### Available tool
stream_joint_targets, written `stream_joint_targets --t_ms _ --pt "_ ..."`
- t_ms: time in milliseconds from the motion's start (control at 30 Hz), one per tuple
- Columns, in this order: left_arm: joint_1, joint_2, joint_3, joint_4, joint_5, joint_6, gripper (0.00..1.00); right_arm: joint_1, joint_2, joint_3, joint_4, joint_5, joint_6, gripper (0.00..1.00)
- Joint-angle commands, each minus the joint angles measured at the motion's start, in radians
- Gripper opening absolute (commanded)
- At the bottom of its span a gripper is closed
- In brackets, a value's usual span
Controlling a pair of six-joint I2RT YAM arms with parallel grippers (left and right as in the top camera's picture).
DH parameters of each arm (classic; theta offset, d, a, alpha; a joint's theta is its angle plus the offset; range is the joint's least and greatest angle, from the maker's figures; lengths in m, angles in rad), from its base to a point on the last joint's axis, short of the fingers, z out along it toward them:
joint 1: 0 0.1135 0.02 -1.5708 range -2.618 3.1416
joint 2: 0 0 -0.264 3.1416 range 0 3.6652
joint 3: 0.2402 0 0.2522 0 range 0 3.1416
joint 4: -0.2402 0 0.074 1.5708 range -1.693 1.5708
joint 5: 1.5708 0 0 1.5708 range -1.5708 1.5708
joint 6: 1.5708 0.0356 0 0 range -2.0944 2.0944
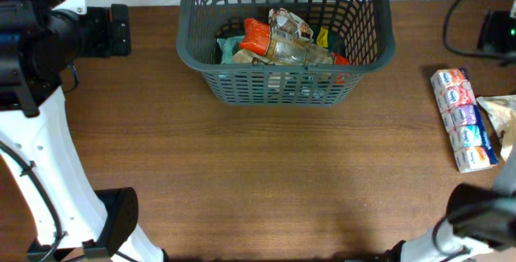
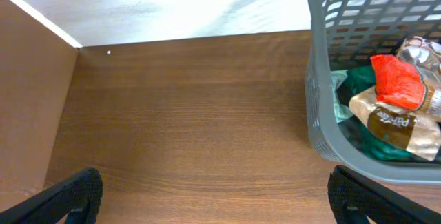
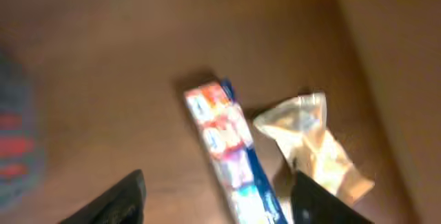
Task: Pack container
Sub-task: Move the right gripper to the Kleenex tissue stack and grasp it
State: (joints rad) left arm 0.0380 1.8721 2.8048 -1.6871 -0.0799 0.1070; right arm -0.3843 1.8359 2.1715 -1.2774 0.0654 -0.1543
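Note:
The dark grey lattice basket (image 1: 284, 76) stands at the back middle of the table and holds several packets, among them a red one (image 1: 256, 36) and a clear one. It also shows at the right of the left wrist view (image 2: 324, 114). My left gripper (image 2: 213, 196) is open and empty above bare table left of the basket. My right gripper (image 3: 220, 200) is open above a long multicoloured packet (image 3: 231, 151), which lies at the table's right (image 1: 463, 119). A clear crinkled packet (image 3: 313, 145) lies just right of it (image 1: 501, 115).
A black cable and a dark device (image 1: 496, 30) sit at the back right. The left arm's white body and black base (image 1: 48, 133) fill the left side. The wooden table (image 1: 266, 181) spreads in front of the basket.

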Motion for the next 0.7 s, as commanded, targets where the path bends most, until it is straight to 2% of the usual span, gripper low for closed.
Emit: stream_joint_targets --t_ms 0,67,233,500,667 --pt "0.002 -0.003 -0.001 0.000 -0.003 -0.013 0.99 -0.105 0.110 -0.126 0.080 -0.050 -0.037 0.71" --pt "0.002 -0.003 -0.001 0.000 -0.003 -0.013 0.99 -0.126 0.159 -0.143 0.082 -0.091 -0.142 0.72" --pt "0.002 -0.003 -0.001 0.000 -0.003 -0.013 0.99 -0.139 0.291 -0.146 0.115 -0.093 -0.207 0.77" --pt "0.002 -0.003 -0.001 0.000 -0.003 -0.013 0.99 -0.139 0.481 -0.174 0.088 -0.046 -0.212 0.77" --pt "0.002 -0.003 -0.001 0.000 -0.004 -0.013 0.99 -0.139 0.530 -0.175 0.089 -0.039 -0.211 0.77"
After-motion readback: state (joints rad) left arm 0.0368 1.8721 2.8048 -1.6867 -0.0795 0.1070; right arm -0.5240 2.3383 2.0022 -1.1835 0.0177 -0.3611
